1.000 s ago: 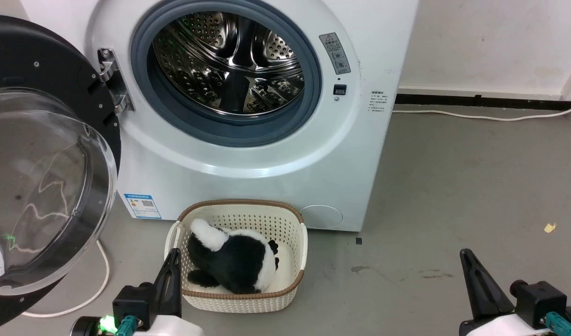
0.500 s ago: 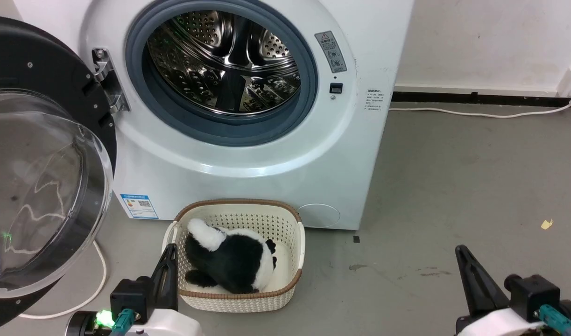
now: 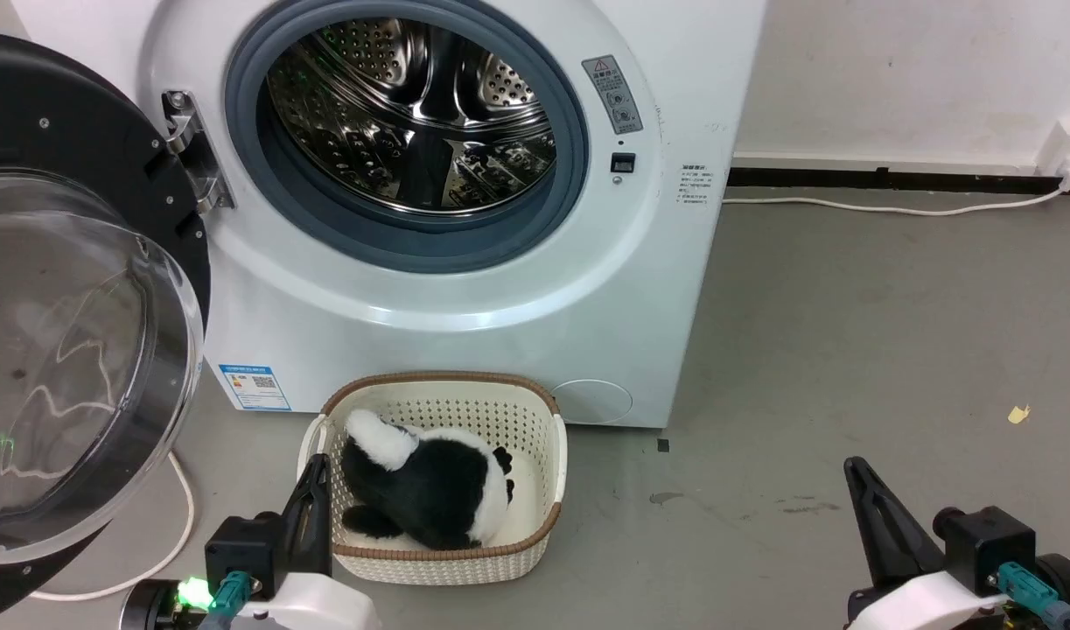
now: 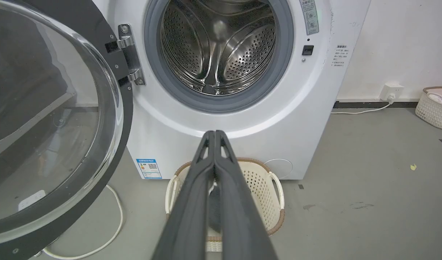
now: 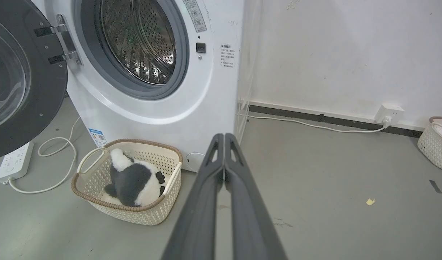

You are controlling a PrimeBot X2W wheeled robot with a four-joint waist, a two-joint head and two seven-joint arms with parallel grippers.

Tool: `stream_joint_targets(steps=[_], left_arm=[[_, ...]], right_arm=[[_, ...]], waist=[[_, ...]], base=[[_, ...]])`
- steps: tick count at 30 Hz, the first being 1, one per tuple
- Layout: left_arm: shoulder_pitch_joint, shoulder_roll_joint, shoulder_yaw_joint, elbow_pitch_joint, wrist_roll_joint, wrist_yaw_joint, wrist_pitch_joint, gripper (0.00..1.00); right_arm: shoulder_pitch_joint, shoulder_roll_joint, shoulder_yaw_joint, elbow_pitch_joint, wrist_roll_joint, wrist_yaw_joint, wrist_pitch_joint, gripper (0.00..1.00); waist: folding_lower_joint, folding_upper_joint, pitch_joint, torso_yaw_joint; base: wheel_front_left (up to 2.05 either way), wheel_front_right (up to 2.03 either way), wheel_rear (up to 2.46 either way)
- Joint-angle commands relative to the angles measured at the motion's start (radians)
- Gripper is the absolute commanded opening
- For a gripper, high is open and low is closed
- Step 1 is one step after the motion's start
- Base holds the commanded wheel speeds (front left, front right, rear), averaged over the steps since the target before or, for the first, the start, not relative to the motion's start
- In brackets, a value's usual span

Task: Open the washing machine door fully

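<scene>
Grippers sit nearest, 2 of them: the left gripper (image 3: 318, 464) low on the left and the right gripper (image 3: 852, 465) low on the right, each with its 2 dark fingers pressed together on nothing. Just past the left one, 1 cream basket (image 3: 447, 380) holds 1 plush toy (image 3: 430, 490). Behind it stands 1 washing machine (image 3: 465, 297), its steel drum (image 3: 412, 114) exposed. The washing machine door (image 3: 62, 114) hangs swung wide on its hinge at the machine's left. A second basket (image 5: 436, 148) stands by the far wall.
</scene>
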Motion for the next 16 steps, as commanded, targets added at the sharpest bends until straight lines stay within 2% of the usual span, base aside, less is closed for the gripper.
stream_joint_targets(steps=[1, 16], left_arm=[[-0.018, -0.003, 0.004, -0.004, 0.010, -0.004, 0.006, 0.00], [-0.027, -0.018, 0.030, -0.009, 0.035, -0.023, 0.034, 0.00]], right_arm=[[-0.021, 0.002, 0.003, -0.008, -0.005, 0.001, 0.004, 0.00], [-0.035, 0.002, 0.014, -0.016, -0.020, 0.001, 0.035, 0.00]], waist=[[0.0001, 0.0000, 0.000, -0.001], [0.0001, 0.0000, 0.005, -0.011]], base=[[0.00, 0.00, 0.00], [0.00, 0.00, 0.00]])
